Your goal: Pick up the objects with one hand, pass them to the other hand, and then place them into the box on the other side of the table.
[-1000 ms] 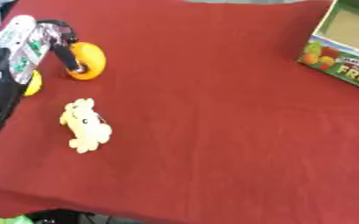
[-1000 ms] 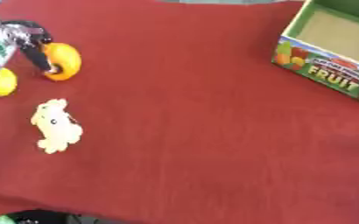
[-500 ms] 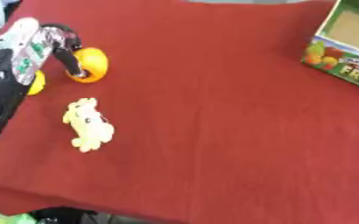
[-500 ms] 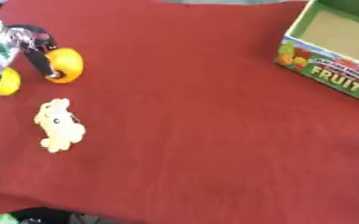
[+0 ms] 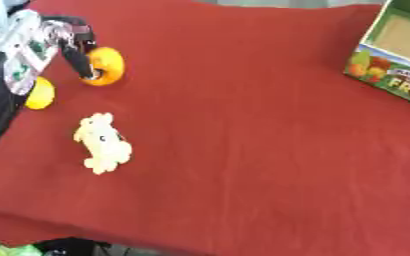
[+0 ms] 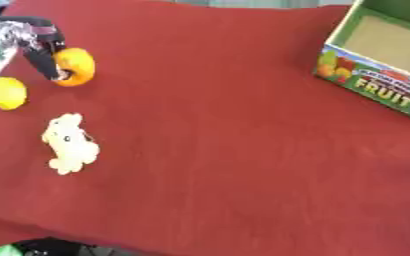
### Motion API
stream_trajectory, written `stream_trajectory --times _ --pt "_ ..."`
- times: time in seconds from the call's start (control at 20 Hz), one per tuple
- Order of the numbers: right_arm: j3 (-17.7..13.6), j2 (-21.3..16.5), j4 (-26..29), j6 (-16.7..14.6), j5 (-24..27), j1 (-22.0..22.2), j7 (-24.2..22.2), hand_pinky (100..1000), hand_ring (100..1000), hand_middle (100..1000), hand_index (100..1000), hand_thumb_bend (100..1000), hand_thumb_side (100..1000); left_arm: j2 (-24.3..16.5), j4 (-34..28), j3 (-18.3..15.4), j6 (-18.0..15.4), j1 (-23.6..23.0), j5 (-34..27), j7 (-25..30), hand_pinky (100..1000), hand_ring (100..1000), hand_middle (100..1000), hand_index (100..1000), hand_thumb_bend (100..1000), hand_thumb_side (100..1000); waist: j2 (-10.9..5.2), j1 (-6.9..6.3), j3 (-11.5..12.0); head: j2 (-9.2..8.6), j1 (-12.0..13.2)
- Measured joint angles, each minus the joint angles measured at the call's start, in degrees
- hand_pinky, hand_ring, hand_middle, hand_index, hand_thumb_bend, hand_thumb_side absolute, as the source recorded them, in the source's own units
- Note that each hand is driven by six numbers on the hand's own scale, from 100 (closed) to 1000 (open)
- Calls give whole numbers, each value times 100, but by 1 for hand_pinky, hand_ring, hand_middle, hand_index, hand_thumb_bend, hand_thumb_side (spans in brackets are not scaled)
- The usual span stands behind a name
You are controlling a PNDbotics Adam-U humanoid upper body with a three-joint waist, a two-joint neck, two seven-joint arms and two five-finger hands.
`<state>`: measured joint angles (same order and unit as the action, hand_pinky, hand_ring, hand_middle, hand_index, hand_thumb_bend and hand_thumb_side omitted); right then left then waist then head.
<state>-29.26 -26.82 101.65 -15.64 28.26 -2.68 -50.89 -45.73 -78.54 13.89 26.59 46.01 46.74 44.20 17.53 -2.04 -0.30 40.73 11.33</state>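
Three items left of the fruit box (image 6: 379, 75), well apart from it across the red cloth (image 5: 243, 125): orange ball (image 5: 103, 66), yellow fruit (image 5: 40, 93), pale plush toy (image 5: 102, 143). Left hand (image 5: 64, 45) at the orange ball, dark fingers (image 5: 75, 62) curled against its near-left face; full closure round it not visible, so a completed grasp cannot be told. Ball likely light, rigid, smooth, prone to rolling; best taken across its middle. Plush soft, compressible, graspable anywhere on the body. Right hand absent from both views.
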Motion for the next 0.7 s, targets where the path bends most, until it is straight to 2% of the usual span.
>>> stream_trajectory --times 0.05,0.1,0.15,0.4,0.7 --pt "18 -51 1 -13 63 -28 13 997 1000 795 999 100 524 -19 -129 -12 26 -29 -48 -26 718 698 586 440 100 100 -17 7 0 0 -17" --pt "49 -111 4 -27 132 -58 27 997 1000 793 999 100 669 -35 -260 -31 56 -60 -92 -56 714 698 586 440 100 100 -31 15 0 0 -38" --pt "82 -173 5 -44 207 -89 43 996 1000 796 998 100 525 -56 -385 -45 98 -90 -134 -98 710 693 578 435 100 100 -41 27 0 0 -61" --pt "313 -544 36 -137 576 -297 65 993 1000 797 994 100 531 -69 -1015 -69 346 -250 -381 -346 691 679 561 429 100 100 -64 86 1 -2 -213" --pt "705 -1009 -96 -235 727 -812 124 984 1000 818 991 100 471 -68 -1793 -66 734 -394 -768 -734 674 669 547 434 100 152 -120 124 2 -5 -354"
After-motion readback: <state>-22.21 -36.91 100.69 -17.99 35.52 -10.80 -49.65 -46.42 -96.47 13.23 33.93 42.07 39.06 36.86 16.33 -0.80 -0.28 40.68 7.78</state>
